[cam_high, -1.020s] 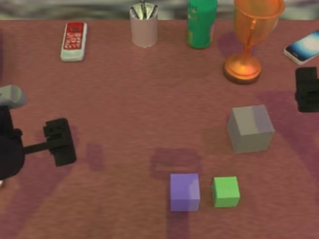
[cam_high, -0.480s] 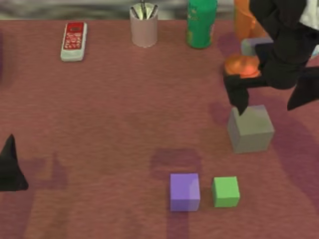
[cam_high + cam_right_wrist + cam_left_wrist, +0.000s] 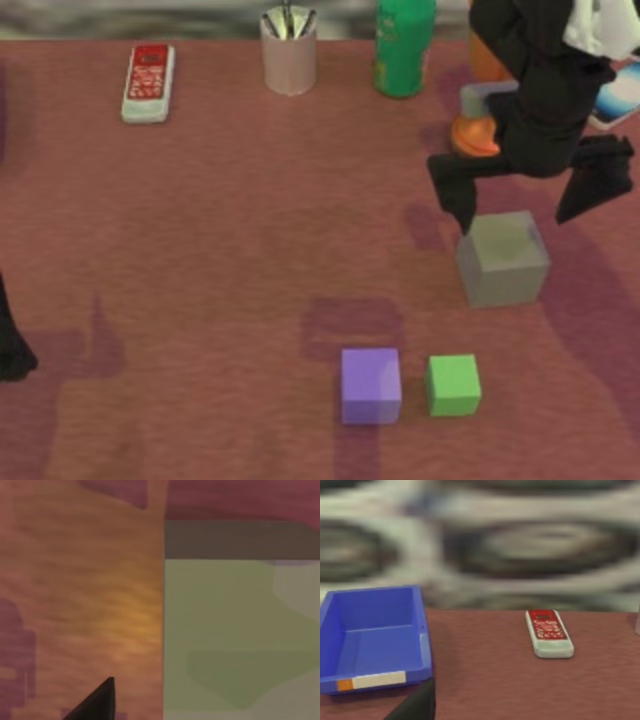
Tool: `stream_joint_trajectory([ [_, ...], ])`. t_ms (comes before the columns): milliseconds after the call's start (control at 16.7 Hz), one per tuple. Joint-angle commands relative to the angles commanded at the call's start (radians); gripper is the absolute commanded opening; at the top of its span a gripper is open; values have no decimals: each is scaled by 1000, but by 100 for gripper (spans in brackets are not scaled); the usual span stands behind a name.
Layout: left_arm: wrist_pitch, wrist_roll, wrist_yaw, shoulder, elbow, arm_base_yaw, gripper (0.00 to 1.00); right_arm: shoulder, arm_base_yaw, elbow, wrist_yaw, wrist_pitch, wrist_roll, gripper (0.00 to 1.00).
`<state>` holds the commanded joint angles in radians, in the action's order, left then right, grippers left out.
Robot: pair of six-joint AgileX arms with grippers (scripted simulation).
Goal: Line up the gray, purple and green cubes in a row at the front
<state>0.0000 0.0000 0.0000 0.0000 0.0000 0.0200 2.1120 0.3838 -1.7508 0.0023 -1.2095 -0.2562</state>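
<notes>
The gray cube [image 3: 503, 260] sits on the table at the right. My right gripper [image 3: 518, 218] hovers open just above its far edge, one finger on each side of the cube. The right wrist view shows the cube's top [image 3: 240, 630] up close and one dark fingertip [image 3: 100, 700] beside it over the table. At the front, the purple cube [image 3: 371, 385] and the smaller green cube [image 3: 454, 385] stand side by side with a small gap. My left gripper [image 3: 12, 350] is drawn back at the table's left edge, open and empty.
Along the back stand a red phone [image 3: 148, 82], a pen cup [image 3: 288, 55], a tall green can [image 3: 403, 45], an orange goblet [image 3: 475, 135] partly hidden by my right arm, and a smartphone [image 3: 612, 100]. A blue bin [image 3: 370, 640] shows in the left wrist view.
My right arm has swung in from the right edge and dropped over the gray cube. The left arm has pulled back to the left edge. The cubes have not moved.
</notes>
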Motion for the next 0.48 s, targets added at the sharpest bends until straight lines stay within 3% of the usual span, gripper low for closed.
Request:
stream_joint_trajectory([
  [240, 0, 0, 0, 0, 0, 0, 100, 12, -3, 32, 0, 41, 2, 100],
  [480, 0, 0, 0, 0, 0, 0, 100, 60, 0, 138, 1, 205, -1, 100],
])
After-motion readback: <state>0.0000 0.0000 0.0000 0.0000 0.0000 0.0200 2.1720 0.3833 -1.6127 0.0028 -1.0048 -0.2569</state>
